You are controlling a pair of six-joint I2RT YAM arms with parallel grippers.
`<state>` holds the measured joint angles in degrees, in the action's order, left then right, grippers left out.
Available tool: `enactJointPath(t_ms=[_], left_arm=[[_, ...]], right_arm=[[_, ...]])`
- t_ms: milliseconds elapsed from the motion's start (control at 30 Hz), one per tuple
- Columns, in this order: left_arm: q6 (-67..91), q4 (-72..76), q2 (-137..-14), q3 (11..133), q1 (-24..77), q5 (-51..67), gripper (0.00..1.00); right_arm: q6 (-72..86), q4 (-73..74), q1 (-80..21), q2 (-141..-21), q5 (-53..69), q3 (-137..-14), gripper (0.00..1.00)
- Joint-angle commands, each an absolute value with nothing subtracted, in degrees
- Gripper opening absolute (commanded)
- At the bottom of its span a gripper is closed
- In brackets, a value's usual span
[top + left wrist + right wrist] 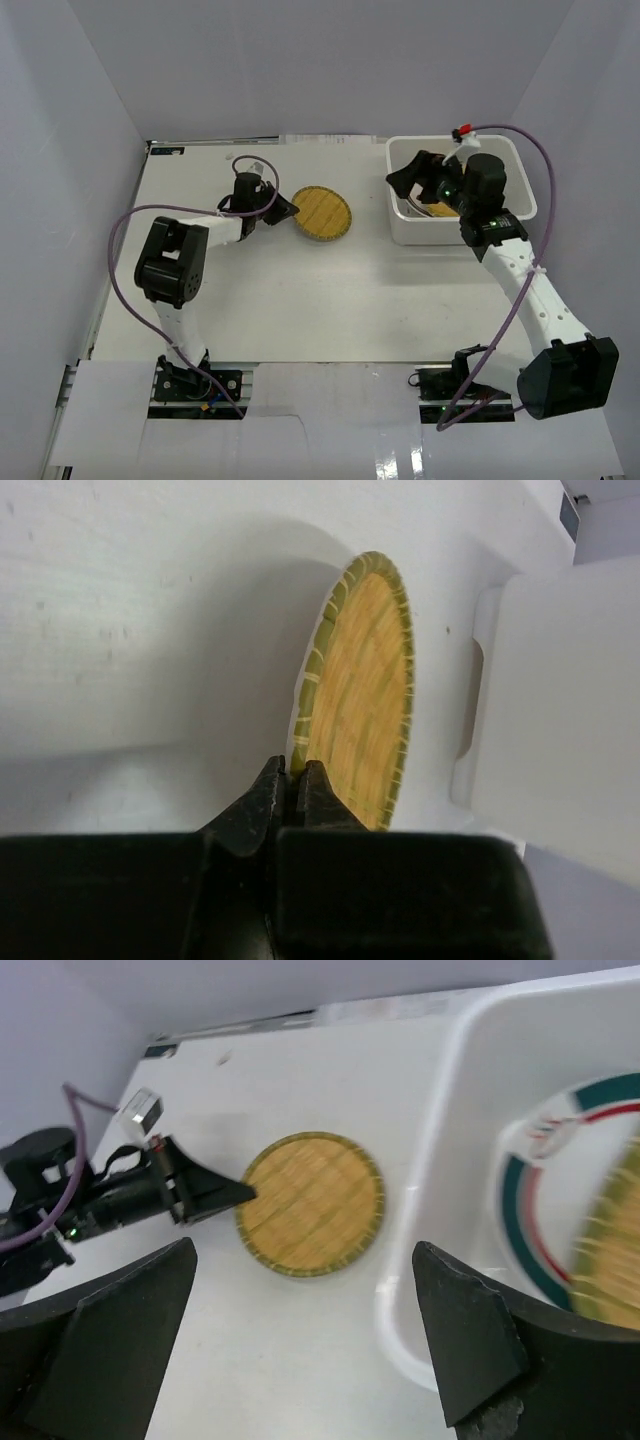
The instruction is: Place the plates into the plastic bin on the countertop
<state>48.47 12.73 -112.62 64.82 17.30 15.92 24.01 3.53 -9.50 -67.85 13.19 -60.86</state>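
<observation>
With left fingers (268, 805) clamped on the round woven plate (365, 690) at its left rim and right fingers (110, 1330) spread wide over the bin (430, 233), lift level off the counter (330, 300) before carrying rightward.

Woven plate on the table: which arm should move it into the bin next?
Right, once the left has handed it over. The left gripper is shut on the woven plate at its rim, so it can lift it. The right gripper hangs open above the bin, holding nothing.
</observation>
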Motion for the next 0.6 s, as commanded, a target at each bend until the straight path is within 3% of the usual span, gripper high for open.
enactJointPath(t_ms=[0,100,233,467,533,567], left_arm=[[47.37,12.22,-99.10,59.53,17.23,17.92,0.00],[47.20,11.52,-92.04,55.22,17.23,18.89,0.00],[47.81,12.13,-82.38,51.95,17.23,25.11,0.00],[49.66,17.92,-76.90,50.53,17.23,37.23,0.00],[50.88,19.15,-77.25,51.15,17.23,41.11,0.00],[51.58,21.34,-77.52,51.07,17.23,44.70,0.00]], right_arm=[[21.36,0.88,-16.76,-68.90,17.84,-58.54,0.96],[19.51,2.81,-20.20,-72.50,19.95,-59.76,0.90],[19.69,2.37,-21.97,-76.98,23.29,-60.47,0.90],[21.70,1.23,-22.68,-81.03,27.14,-60.47,0.90],[25.21,-3.32,-22.68,-81.47,31.00,-59.60,0.92],[26.53,-5.51,-22.59,-81.56,35.90,-58.55,0.99]])
